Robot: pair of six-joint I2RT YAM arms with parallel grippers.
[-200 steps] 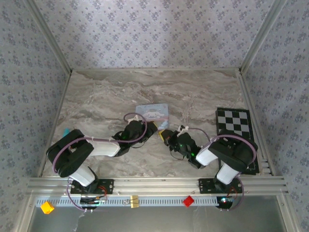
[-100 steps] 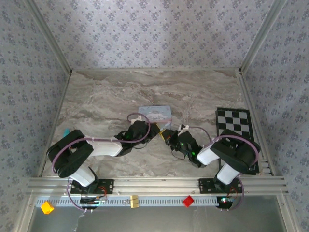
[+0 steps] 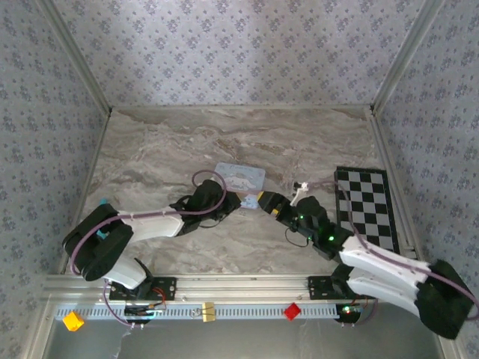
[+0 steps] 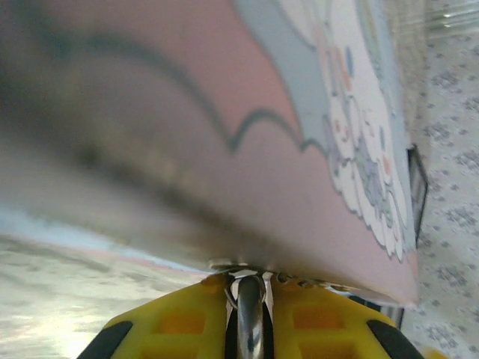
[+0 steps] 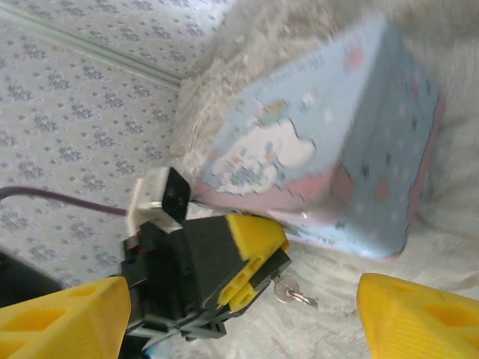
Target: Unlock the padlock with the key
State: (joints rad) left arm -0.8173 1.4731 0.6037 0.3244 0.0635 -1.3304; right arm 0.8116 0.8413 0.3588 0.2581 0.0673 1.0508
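R hand open, empty, just off tin's near edge. Key lies btwn, beside L hand, which is clenched on a metal loop.

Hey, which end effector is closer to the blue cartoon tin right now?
Left. The left end effector is right up at the near edge of the blue tin; the right end effector is open, set back from it on the robot's right.

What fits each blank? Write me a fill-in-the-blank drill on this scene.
The right gripper has its jaws ___. The left gripper pinches a thin metal piece between its ___ fingers. In the top view, the checkerboard lies to the ___ of the tin.
Missing: open; yellow; right.
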